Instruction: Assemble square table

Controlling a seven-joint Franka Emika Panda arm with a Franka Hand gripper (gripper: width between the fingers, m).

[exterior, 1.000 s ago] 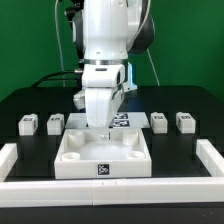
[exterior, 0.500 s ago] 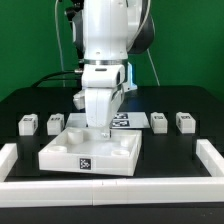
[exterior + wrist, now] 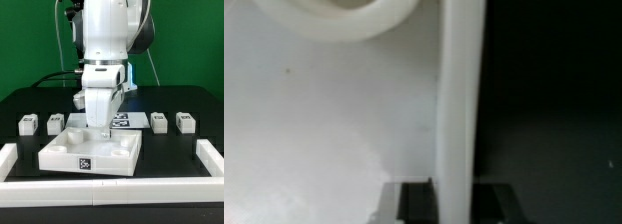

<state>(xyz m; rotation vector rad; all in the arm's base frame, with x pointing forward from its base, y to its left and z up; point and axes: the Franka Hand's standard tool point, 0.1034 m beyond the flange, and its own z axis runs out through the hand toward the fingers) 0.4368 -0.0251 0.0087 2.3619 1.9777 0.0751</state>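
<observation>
The square table's white slab (image 3: pixel 90 150) lies flat on the black table, underside up, with rounded corner recesses and a tag on its near wall. It sits slightly turned. My gripper (image 3: pixel 100 128) stands over the slab's far rim, shut on that rim wall. In the wrist view the rim wall (image 3: pixel 461 100) runs between my two dark fingers (image 3: pixel 413 203), my gripper (image 3: pixel 454 200) closed on it, with the slab floor (image 3: pixel 331 120) and a round recess (image 3: pixel 349 15) beside it. Two white legs (image 3: pixel 29 124) (image 3: pixel 56 123) stand at the exterior view's left and two more (image 3: pixel 159 121) (image 3: pixel 184 121) at its right.
The marker board (image 3: pixel 125 121) lies behind the slab, partly hidden by my gripper. White border rails run along the left (image 3: pixel 8 165), front (image 3: pixel 110 190) and right (image 3: pixel 210 158) of the work area.
Since one second ago the slab has slid toward the exterior view's left and turned slightly, with my gripper on its rim. Nothing differs over the last half second.
</observation>
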